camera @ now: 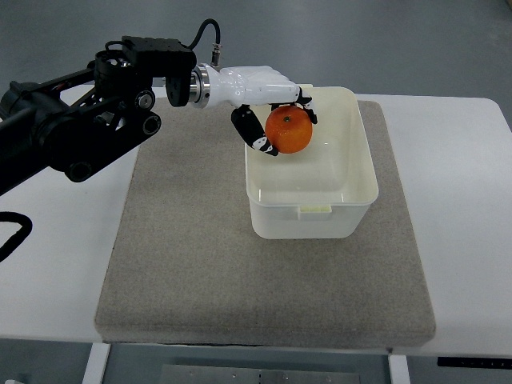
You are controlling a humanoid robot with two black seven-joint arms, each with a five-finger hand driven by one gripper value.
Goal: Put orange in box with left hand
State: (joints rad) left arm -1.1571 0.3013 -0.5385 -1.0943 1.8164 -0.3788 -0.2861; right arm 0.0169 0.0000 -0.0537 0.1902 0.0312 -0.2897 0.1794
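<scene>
Box (352, 172) — orange (289, 130) in left hand (260, 92)

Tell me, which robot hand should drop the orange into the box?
Left. The left hand already grips the orange right above the open box. No right arm shows at all.

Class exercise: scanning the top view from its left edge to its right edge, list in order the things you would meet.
Black robot arm → white left hand → orange held in that hand over the box → right wall of the cream box → right strip of the grey mat → bare white table.
</scene>
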